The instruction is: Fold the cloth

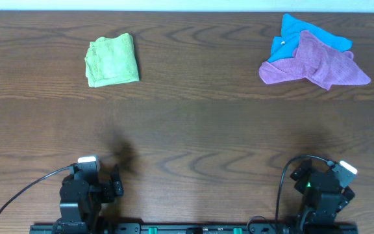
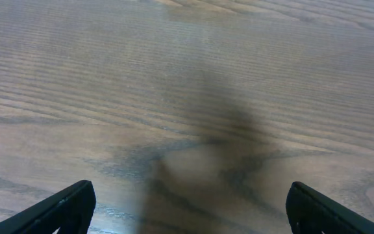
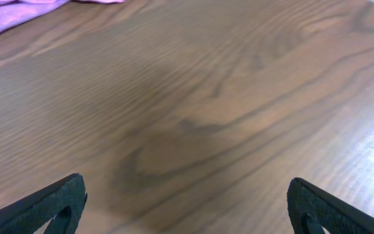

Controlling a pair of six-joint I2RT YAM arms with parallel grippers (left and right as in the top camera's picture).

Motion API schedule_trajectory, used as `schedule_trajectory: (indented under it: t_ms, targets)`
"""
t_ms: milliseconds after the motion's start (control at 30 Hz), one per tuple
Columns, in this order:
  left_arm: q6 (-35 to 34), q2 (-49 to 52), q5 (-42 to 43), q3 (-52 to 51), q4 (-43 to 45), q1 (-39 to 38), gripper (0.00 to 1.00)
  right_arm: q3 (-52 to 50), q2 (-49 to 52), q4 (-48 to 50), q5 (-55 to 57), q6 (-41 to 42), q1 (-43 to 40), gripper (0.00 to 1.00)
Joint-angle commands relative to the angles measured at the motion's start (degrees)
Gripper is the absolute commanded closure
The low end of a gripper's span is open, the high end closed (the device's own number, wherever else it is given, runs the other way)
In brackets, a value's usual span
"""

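Right now both claws stand wide open and empty over bare tabletop (image 1: 193,130), the left claw (image 2: 190,196) at 7 o'clock and the right claw (image 3: 187,198) at 5. The purple cloth (image 1: 317,65) lies crumpled at 2 o'clock, draped partly over a blue cloth (image 1: 297,31). That overlap is the worry: a pinch taken too deep could lift both together, and the rumpled edges may hide a clean corner. The green cloth (image 1: 112,60) at 10 o'clock sits well apart.

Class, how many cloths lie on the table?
3: a green cloth far left, folded; a blue cloth far right; a purple cloth overlapping it. More may hide beneath them.
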Motion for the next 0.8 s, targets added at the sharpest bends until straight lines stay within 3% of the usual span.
schedule_trajectory:
  t_ms: [0, 200, 333, 467, 767]
  targets:
    - [0.66, -0.55, 0.35, -0.76, -3.50, -0.17, 0.05, 0.02, -0.17, 0.26, -10.38, 1.01, 0.17, 0.01]
    - [0.68, -0.55, 0.35, -0.76, -3.50, -0.17, 0.05, 0.92, 0.22, 15.78, -31.01, 0.98, -0.09, 0.01]
    - [0.66, -0.55, 0.35, -0.76, -3.50, -0.17, 0.05, 3.19, 5.51, 24.63, -33.53, 2.49, -1.97, 0.01]
    - [0.68, -0.55, 0.35, -0.79, -3.50, -0.17, 0.05, 12.41, 18.69, 26.32, -33.86, -0.59, -4.57, 0.01]
    - [0.68, -0.55, 0.37, -0.79, -3.48, -0.17, 0.05, 45.00, 52.39, 19.28, -32.50, -1.60, -8.07, 0.01]
